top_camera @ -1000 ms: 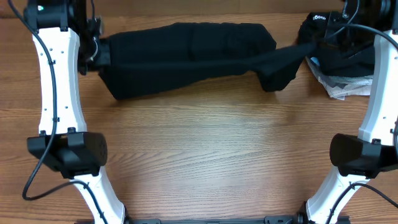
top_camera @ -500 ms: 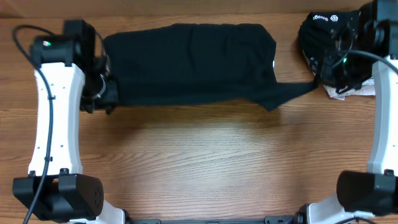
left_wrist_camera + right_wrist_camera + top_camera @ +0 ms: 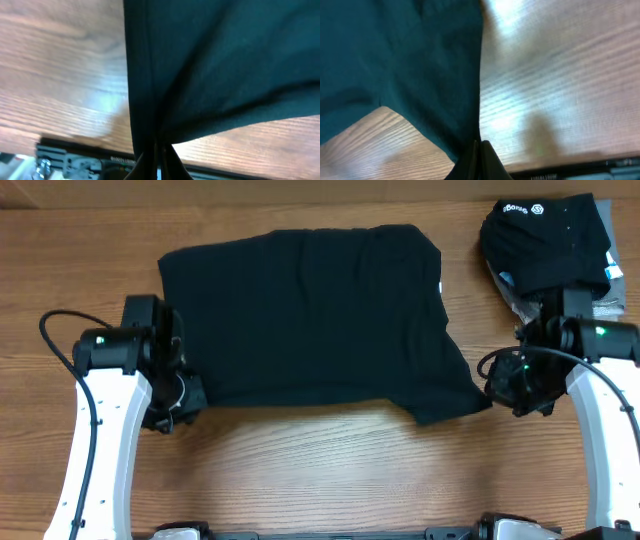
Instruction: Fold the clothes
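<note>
The plain black T-shirt (image 3: 310, 315) lies spread across the far middle of the wooden table. My left gripper (image 3: 185, 395) is shut on its near left corner; in the left wrist view the fabric (image 3: 215, 65) runs down into the closed fingers (image 3: 145, 165). My right gripper (image 3: 497, 388) is shut on its near right corner, which is pulled out to a point. In the right wrist view the cloth (image 3: 410, 65) narrows into the closed fingers (image 3: 487, 162). A small white label (image 3: 441, 285) shows at the shirt's right edge.
A folded black garment with white printed logos (image 3: 545, 235) lies at the far right on grey and white folded garments (image 3: 600, 305). Bare wood (image 3: 320, 470) lies between the arms at the near side.
Both grippers have pulled the shirt's near edge toward the front of the table. The bunched shirt has spread out into a broad flat sheet. Both arms have come nearer.
</note>
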`<state>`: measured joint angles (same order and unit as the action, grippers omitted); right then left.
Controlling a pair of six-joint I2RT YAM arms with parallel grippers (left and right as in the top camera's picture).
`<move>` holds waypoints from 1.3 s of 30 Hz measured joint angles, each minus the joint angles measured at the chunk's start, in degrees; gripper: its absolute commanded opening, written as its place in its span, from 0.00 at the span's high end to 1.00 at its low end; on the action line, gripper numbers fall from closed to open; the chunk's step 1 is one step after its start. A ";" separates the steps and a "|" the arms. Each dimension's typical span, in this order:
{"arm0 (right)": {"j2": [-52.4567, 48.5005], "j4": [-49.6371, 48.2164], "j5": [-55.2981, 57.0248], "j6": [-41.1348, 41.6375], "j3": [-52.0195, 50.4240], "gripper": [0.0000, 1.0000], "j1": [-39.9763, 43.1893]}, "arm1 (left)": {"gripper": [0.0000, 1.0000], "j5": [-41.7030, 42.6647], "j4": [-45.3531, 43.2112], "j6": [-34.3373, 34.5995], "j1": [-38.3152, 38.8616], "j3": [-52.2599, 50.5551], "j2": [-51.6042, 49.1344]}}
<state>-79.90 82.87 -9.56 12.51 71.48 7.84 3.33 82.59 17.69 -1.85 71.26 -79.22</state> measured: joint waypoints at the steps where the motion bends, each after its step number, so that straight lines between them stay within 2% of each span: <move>1: 0.17 0.20 0.44 0.55 -0.22 0.96 0.00 | 0.96 0.63 0.11 0.26 0.00 -0.85 0.13; 7: 3.82 2.64 2.56 2.73 -0.31 0.96 0.00 | 0.96 2.56 0.11 1.75 0.00 -5.57 1.27; 12: 5.38 2.97 3.63 2.97 -0.31 0.96 0.00 | 0.96 3.19 -1.84 3.93 0.00 -10.40 6.73; 22: 0.94 -7.67 2.45 0.79 -0.35 0.96 -0.57 | 0.96 3.80 -12.07 7.37 0.00 -19.06 8.94; 29: -6.14 -17.94 0.55 -0.46 -0.35 0.96 -4.00 | 0.96 3.15 -21.42 9.62 0.00 -19.91 8.94; 39: -11.69 -32.41 -0.79 -0.72 -0.42 0.96 -7.30 | 0.96 -7.45 -29.24 11.52 0.00 -20.00 8.59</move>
<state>-91.59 50.46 -10.35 11.79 71.07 0.54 -4.12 53.34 29.21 -1.85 51.27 -70.63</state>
